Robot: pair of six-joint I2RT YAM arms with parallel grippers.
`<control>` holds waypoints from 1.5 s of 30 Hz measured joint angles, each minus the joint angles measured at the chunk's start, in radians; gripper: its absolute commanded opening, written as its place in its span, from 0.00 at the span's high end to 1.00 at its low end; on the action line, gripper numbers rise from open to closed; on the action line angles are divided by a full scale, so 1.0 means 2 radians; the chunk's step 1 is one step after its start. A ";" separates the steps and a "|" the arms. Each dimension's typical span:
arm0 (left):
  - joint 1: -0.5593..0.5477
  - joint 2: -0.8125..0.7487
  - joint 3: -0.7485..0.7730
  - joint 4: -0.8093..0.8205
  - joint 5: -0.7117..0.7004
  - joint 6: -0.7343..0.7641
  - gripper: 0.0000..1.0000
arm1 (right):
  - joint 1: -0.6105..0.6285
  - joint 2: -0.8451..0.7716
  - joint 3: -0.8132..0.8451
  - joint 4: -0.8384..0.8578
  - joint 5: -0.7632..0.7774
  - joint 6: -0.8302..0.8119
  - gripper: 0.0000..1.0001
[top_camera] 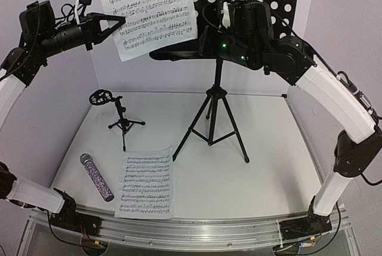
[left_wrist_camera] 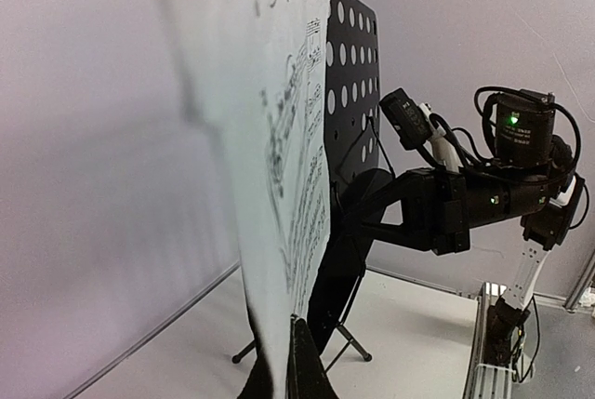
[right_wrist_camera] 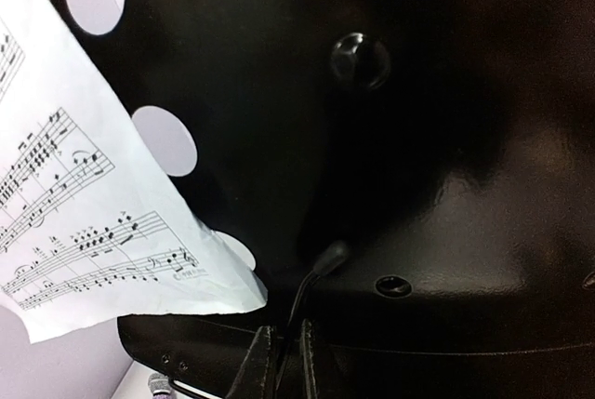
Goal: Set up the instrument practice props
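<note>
One page [top_camera: 149,8] is up at the music stand [top_camera: 218,77]. My left hand [top_camera: 122,22] is clenched on its edge and holds it against the left side of the perforated tray; I judge it is not yet seated on the ledge. My right hand [top_camera: 204,40] looks pinched on the stand's thin page-holder arm. What's left: the second page [top_camera: 146,184] lies flat on the counter [top_camera: 268,160], and the microphone [top_camera: 96,176] lies just beside it, not in the small mic stand [top_camera: 122,119].
</note>
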 measured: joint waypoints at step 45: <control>0.000 0.058 0.028 0.002 -0.038 -0.188 1.00 | -0.009 -0.084 -0.270 0.364 -0.046 -0.062 1.00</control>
